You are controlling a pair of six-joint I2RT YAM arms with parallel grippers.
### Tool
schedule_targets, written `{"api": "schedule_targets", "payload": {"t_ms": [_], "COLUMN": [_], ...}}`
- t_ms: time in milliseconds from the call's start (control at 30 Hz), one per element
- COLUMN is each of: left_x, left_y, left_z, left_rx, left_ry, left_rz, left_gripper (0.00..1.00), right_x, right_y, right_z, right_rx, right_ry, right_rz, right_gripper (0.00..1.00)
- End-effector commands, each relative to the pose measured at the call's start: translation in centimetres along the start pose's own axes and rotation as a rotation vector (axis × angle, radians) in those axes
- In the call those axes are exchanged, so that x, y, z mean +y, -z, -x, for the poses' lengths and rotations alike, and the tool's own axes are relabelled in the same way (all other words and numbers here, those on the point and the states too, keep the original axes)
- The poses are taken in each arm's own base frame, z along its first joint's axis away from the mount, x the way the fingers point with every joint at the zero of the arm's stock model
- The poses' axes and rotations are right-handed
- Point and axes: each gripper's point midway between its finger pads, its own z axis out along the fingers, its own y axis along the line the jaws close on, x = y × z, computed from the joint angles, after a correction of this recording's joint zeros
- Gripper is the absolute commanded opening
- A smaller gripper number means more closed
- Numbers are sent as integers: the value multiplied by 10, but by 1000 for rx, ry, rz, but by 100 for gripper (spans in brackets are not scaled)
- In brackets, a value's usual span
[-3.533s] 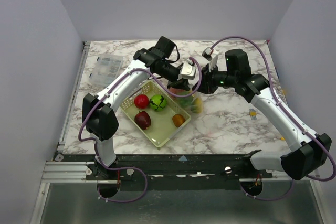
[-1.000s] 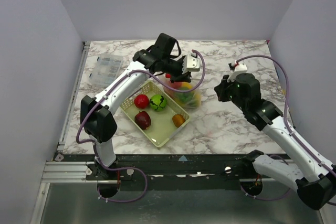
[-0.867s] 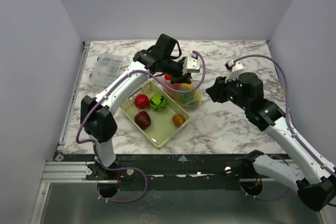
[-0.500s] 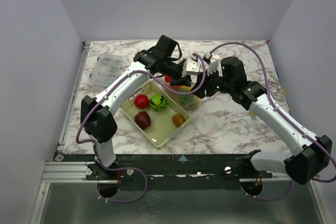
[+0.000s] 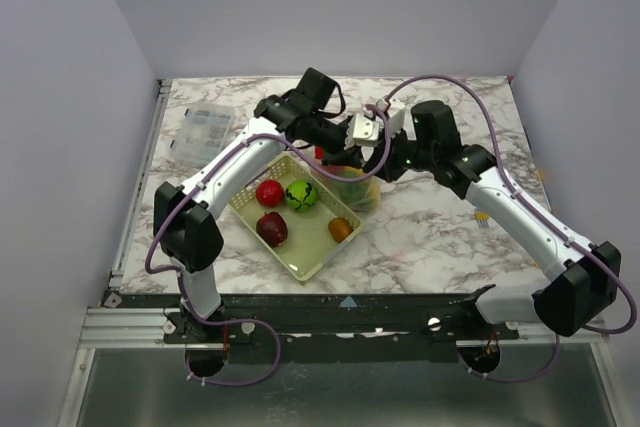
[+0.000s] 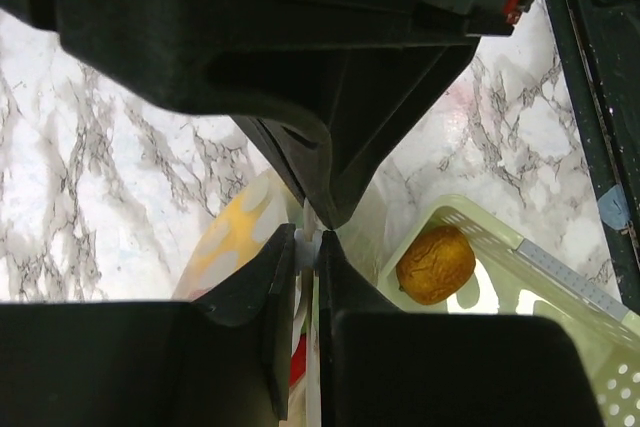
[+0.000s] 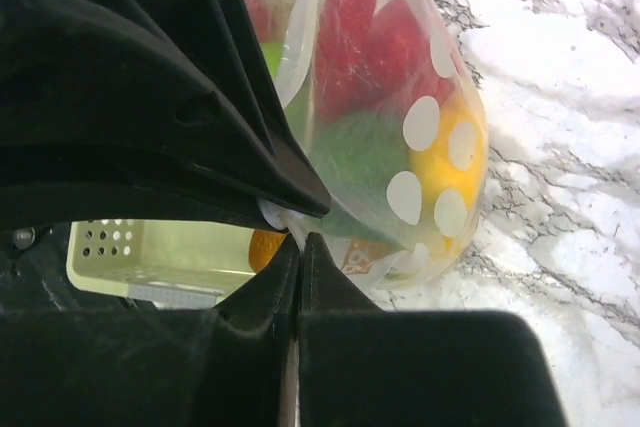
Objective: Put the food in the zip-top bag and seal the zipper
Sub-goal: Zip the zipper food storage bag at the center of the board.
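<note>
We see the zip-top bag standing on the marble table just beside the far right edge of the pale mesh basket, held up by its top edge where the two arms meet. It is a clear, crinkly film printed with white oval dots, and it bulges with what is inside. Glossy red pieces sit at one end, a green mass in the middle and a yellow piece against the dotted side. The shapes are too blurred through the plastic for us to name each one.

The left gripper is closed to a narrow slit and pinches a thin clear strip of the bag's mouth edge between its fingers. The right gripper comes in from the opposite side, tip to tip with the left one. Its fingers are pressed together with no gap showing, and the bag's film runs straight into their tips, so it appears to nip that same edge. We cannot tell whether the mouth is sealed.

In the basket lie four toy fruits: a red ball, a green ball, a dark red fruit and an orange fruit. A clear compartment box rests well apart, near the table's far left corner.
</note>
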Motion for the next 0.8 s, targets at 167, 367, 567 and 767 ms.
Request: {"api": "schedule_targets", "payload": {"t_ms": [167, 367, 567, 767], "left_x": [29, 51, 51, 58], "left_y": [10, 15, 19, 28], "left_z": [12, 8, -1, -15], "left_rx": [12, 15, 51, 98], "left_ry": [18, 52, 45, 77], "left_rz": [174, 322, 344, 391], "left_gripper": [1, 3, 2, 0], "right_x": [-104, -117, -117, -133], "right_y": [29, 44, 55, 77], "right_z": [-15, -28, -31, -32], "right_rx": [-64, -239, -309, -340], "right_ry": [-423, -548, -575, -597], "right_rz": [-747, -845, -829, -856], "right_gripper": [0, 0, 0, 0]}}
